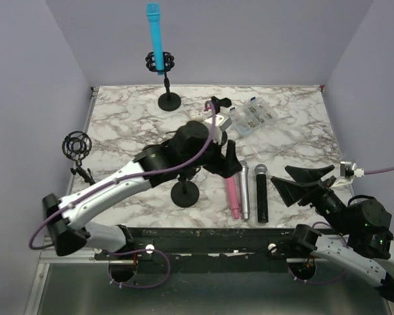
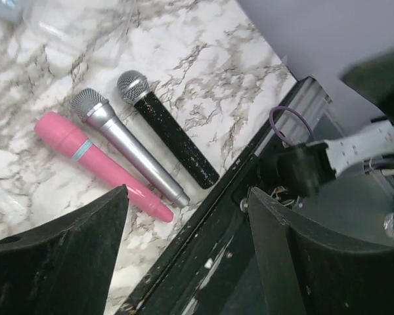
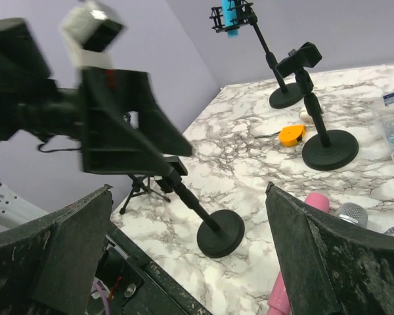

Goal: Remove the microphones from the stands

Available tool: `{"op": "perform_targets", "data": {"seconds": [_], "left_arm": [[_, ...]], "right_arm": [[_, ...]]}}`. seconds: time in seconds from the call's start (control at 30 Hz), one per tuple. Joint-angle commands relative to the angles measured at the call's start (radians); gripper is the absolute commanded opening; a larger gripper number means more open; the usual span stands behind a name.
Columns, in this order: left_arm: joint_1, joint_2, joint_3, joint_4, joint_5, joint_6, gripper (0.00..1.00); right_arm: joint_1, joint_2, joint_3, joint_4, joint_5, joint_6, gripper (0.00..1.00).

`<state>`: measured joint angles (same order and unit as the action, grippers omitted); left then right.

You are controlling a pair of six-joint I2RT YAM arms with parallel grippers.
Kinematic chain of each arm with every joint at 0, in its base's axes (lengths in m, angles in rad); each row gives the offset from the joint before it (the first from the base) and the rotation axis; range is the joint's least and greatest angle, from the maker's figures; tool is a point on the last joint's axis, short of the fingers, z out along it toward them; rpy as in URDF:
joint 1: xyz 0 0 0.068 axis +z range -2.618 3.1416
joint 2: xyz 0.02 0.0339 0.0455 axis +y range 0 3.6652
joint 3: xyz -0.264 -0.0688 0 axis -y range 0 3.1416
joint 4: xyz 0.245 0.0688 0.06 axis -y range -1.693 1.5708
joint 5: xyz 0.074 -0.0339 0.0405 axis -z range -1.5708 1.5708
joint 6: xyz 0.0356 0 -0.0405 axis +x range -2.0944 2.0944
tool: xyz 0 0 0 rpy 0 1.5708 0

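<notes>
- Left gripper (image 2: 187, 192): gaping wide, gripping nothing.
- Right gripper (image 3: 187, 190): gaping wide, carrying nothing.
- Blue microphone (image 1: 155, 36): one, sitting in the far stand (image 1: 169, 100).
- Three lying flat: pink microphone (image 2: 92, 154), silver microphone (image 2: 128, 147), black microphone (image 2: 171, 134).

blue microphone (image 1: 155, 33) near-upright in black shock-mount stand (image 1: 169, 100) at far table edge, pink microphone (image 1: 232, 195), silver microphone (image 1: 244, 190), black microphone (image 1: 261, 193) flat, side by side near front edge

Plain lilac walls (image 1: 249, 39) enclose a marble-topped table (image 1: 131, 125).
</notes>
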<state>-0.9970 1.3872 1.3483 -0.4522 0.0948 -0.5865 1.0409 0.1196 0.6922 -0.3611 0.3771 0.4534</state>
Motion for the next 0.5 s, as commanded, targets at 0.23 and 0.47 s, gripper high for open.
{"op": "perform_targets", "data": {"seconds": [0.23,0.47], "left_arm": [[0.010,-0.449,-0.056,-0.450,-0.384,0.178,0.88],[0.212,-0.583,-0.271,-0.372,-0.225,-0.017,0.97]], "right_arm": [[0.006,0.014,-0.026,0.014,0.023,0.001,1.00],[0.006,0.049,-0.028,0.043,0.011,0.018,1.00]]}}
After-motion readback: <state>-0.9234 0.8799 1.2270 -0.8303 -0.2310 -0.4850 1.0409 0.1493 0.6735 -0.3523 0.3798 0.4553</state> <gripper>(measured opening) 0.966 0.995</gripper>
